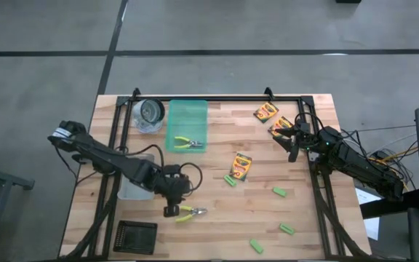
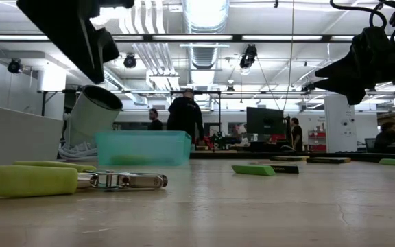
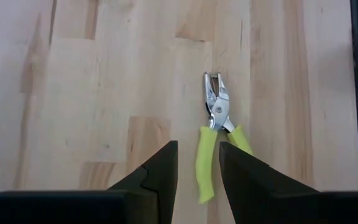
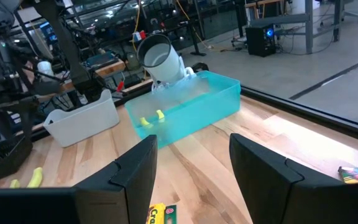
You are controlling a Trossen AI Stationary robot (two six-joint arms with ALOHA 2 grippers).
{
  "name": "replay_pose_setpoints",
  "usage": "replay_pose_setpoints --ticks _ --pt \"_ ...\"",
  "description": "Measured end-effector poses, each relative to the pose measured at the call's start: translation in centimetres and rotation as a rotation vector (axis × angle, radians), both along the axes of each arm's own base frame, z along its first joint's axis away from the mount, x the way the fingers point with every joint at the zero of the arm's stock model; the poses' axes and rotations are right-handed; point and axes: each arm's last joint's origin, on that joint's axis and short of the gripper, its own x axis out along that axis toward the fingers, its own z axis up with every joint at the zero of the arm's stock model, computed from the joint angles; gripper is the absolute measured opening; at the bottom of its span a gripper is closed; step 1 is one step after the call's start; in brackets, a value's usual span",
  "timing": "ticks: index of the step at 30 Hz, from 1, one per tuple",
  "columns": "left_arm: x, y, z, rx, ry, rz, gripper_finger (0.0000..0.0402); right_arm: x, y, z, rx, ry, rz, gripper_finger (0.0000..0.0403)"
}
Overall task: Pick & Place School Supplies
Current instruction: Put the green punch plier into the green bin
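Observation:
A pair of pliers (image 1: 189,213) with yellow-green handles lies flat on the wooden table near its front edge. My left gripper (image 1: 172,210) hangs open above it, slanting down. In the left wrist view one handle (image 3: 205,167) shows in the gap between my fingertips, without touching them. A second pair of pliers (image 1: 189,143) lies in the teal tray (image 1: 186,116). Three crayon boxes (image 1: 240,166) (image 1: 265,111) (image 1: 281,124) and several green blocks (image 1: 279,192) lie on the table's right half. My right gripper (image 1: 293,145) waits open and level beside the far-right boxes.
A whitish-grey bin (image 1: 135,185) stands under my left arm. A whitish-grey open container lies left of the tray, and a black open basket (image 1: 135,236) sits at the front left. A black frame (image 1: 217,98) runs along the table's far and side edges.

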Motion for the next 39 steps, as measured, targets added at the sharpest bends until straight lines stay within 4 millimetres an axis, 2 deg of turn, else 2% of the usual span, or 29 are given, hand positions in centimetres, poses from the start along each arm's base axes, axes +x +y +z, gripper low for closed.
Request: replay_pose_setpoints --ticks 21,29,39 --pt "-1.5 -0.6 -5.8 -0.124 -0.057 0.024 0.0122 0.0 0.0 0.0 0.000 0.000 0.000 0.0196" --pt "-2.5 -0.6 -7.4 -0.141 -0.014 0.022 0.0122 0.0 0.0 0.0 0.000 0.000 0.000 0.0196" --pt "-3.3 -1.1 -8.7 -0.192 -0.065 0.011 0.0122 0.0 0.0 0.0 0.000 0.000 0.000 0.0196"
